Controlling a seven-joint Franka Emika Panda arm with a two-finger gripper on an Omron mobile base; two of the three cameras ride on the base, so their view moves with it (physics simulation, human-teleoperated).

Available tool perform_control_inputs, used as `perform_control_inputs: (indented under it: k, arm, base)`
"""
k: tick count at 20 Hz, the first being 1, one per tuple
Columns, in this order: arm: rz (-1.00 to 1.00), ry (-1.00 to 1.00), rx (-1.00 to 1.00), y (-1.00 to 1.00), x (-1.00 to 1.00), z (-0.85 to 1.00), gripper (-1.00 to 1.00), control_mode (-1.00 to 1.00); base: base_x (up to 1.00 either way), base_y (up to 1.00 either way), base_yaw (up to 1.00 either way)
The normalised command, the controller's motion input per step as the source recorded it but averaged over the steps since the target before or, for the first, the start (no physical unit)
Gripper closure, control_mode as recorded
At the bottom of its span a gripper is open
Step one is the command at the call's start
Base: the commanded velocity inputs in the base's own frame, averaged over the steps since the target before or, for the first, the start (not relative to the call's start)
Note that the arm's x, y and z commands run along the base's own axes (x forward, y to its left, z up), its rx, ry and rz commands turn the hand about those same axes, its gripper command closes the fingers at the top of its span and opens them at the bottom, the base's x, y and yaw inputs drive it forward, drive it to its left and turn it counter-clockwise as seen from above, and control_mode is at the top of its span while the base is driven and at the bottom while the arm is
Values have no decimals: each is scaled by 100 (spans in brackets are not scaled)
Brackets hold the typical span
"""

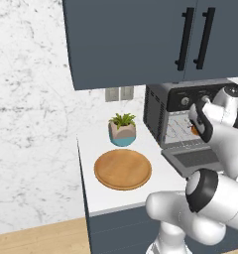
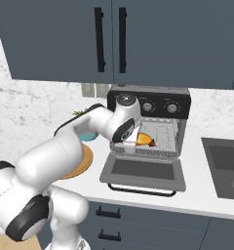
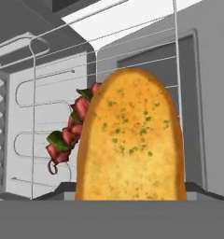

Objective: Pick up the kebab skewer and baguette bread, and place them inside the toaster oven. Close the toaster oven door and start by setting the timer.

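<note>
golden loaf: baguette bread [image 3: 132, 140] in the pincer [image 2: 130, 141], inside toaster oven [image 2: 153, 117]
skewer: kebab skewer [image 3: 69, 135] already on rack
left: release, shut toaster oven door [image 2: 144, 171], timer

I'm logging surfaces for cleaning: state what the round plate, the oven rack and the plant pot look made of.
Round plate: apparently wood, matte tan with faint rings.
Oven rack: thin pale wires, probably bare metal.
Plant pot: looks like glazed ceramic or stone, beige above a teal base; the rendering leaves that open.

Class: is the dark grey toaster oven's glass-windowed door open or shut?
Open: the toaster oven door lies flat on the counter, exposing the wire rack.
</note>
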Motion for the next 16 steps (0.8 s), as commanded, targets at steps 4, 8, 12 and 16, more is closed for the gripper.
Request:
perform_control_inputs:
  k: [4,8,12,16]
  arm:
    - [0,0,0,0,41,-19,100,-100]
    - [0,0,0,0,38,-17,100,-100]
    - [0,0,0,0,38,-15,100,-100]
    - [0,0,0,0,32,-18,100,-100]
  base:
    - [0,0,0]
    - [0,0,0]
    - [0,0,0]
    - [0,0,0]
